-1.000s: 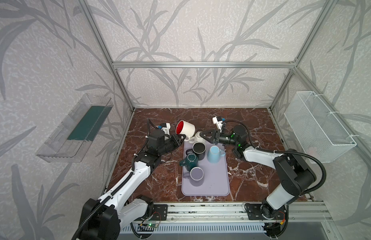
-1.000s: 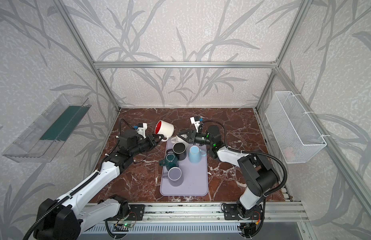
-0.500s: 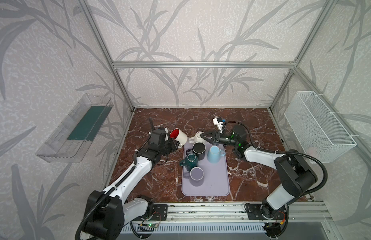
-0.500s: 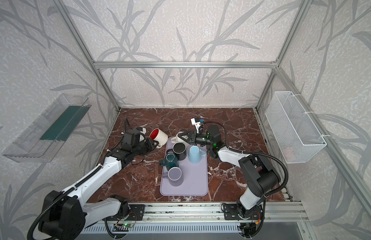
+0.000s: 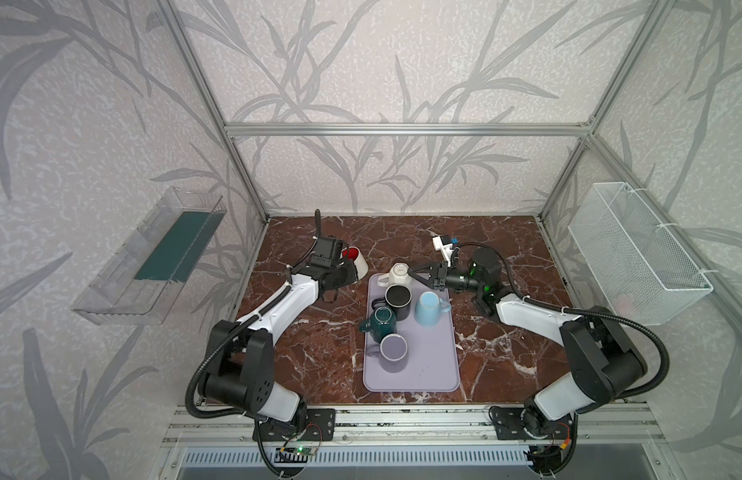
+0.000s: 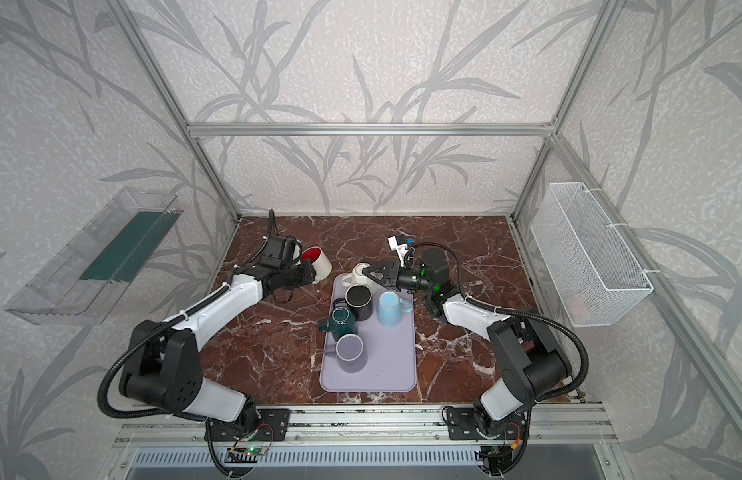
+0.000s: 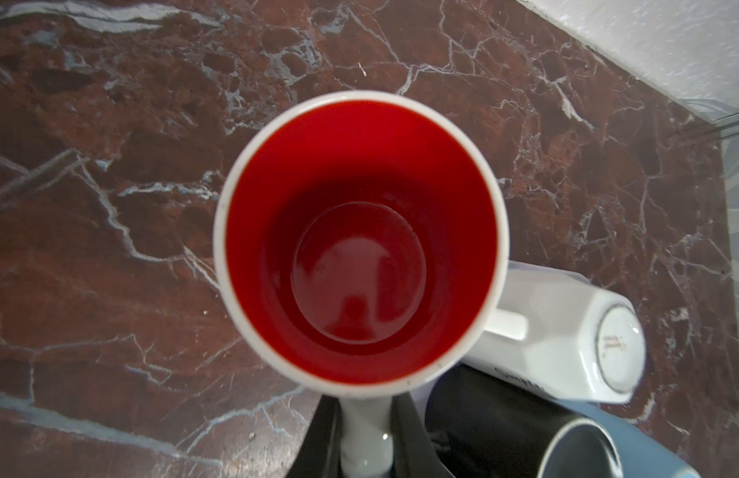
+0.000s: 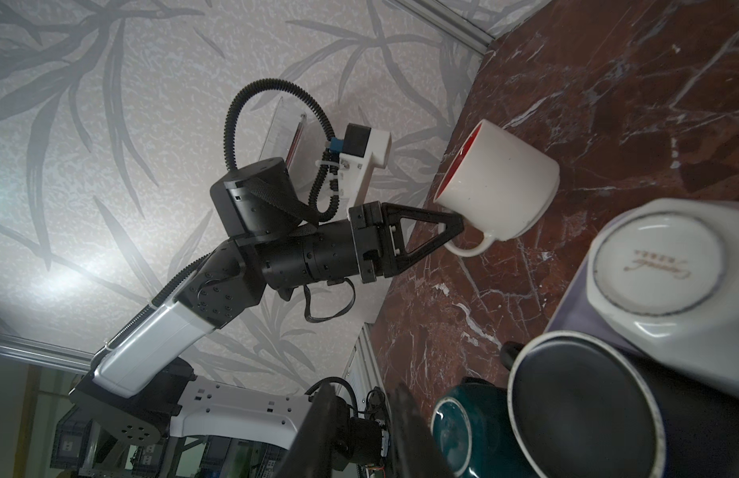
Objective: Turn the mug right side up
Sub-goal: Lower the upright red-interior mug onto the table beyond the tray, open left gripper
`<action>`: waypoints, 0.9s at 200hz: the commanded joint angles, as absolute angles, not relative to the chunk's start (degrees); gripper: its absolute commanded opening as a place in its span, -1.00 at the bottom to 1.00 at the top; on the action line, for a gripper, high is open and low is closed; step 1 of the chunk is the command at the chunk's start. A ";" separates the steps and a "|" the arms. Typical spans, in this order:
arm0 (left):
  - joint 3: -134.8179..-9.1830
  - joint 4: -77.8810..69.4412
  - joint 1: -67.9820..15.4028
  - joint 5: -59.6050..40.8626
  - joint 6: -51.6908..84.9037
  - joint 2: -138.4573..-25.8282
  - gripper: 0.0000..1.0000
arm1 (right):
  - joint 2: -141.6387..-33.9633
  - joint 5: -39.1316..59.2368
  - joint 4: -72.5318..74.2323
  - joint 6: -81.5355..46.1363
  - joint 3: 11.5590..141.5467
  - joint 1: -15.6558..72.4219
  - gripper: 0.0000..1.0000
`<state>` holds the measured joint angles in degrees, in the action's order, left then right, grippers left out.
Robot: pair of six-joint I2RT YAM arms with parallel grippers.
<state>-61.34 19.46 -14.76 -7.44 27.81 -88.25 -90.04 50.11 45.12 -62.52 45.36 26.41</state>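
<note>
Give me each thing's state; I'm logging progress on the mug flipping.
red-lined mug: off the tray, tilted, mouth upward
left hand: shut on the red-lined mug's handle
right hand: open, empty
white mug: upside down, base showing, at the tray's far end
black mug: upside down on the tray
teal mug: upside down
light blue mug: looks upside down
purple mug: cannot tell which end is up

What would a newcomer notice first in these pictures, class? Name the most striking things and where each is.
The red-lined mug stands out: the left end effector grips its handle, holding it tilted over the marble table beside the far end of the lilac tray. On that tray, a white mug stands upside down at the far end, just beyond a black mug.
</note>
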 commanded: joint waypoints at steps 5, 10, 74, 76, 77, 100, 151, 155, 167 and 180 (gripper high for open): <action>-67.57 18.70 -14.44 -1.76 21.84 -91.92 -1.00 | -87.76 51.76 43.41 -60.24 44.91 25.66 -0.49; -68.50 18.68 -14.46 -1.24 21.27 -92.90 -1.00 | -87.65 51.81 43.13 -59.98 44.96 25.54 -0.49; -77.40 17.65 -14.33 6.10 13.83 -103.72 -1.00 | -86.03 51.89 37.86 -56.65 44.98 24.53 -0.49; -77.56 17.55 -14.39 6.27 13.81 -103.98 -1.00 | -85.98 51.89 37.66 -56.46 44.95 24.55 -0.49; -77.63 17.43 -14.36 6.30 13.80 -104.15 -1.00 | -85.92 51.87 37.59 -56.44 44.98 24.58 -0.49; -78.73 15.21 -14.35 7.88 11.62 -106.74 -1.00 | -84.60 51.23 34.19 -53.95 45.18 24.53 -0.48; -81.59 13.70 -13.47 9.92 9.15 -110.66 -1.00 | -81.30 50.54 26.56 -48.01 45.25 24.61 -0.48; -81.79 13.71 -13.37 9.58 8.91 -110.88 -1.00 | -81.03 50.34 26.11 -47.67 45.26 24.58 -0.48; -82.26 13.54 -13.12 8.89 8.51 -111.69 -1.00 | -80.44 49.80 24.54 -46.25 45.26 24.59 -0.45; -82.79 13.54 -12.76 8.08 8.27 -112.69 -1.00 | -79.98 49.41 22.94 -45.12 45.42 24.54 -0.45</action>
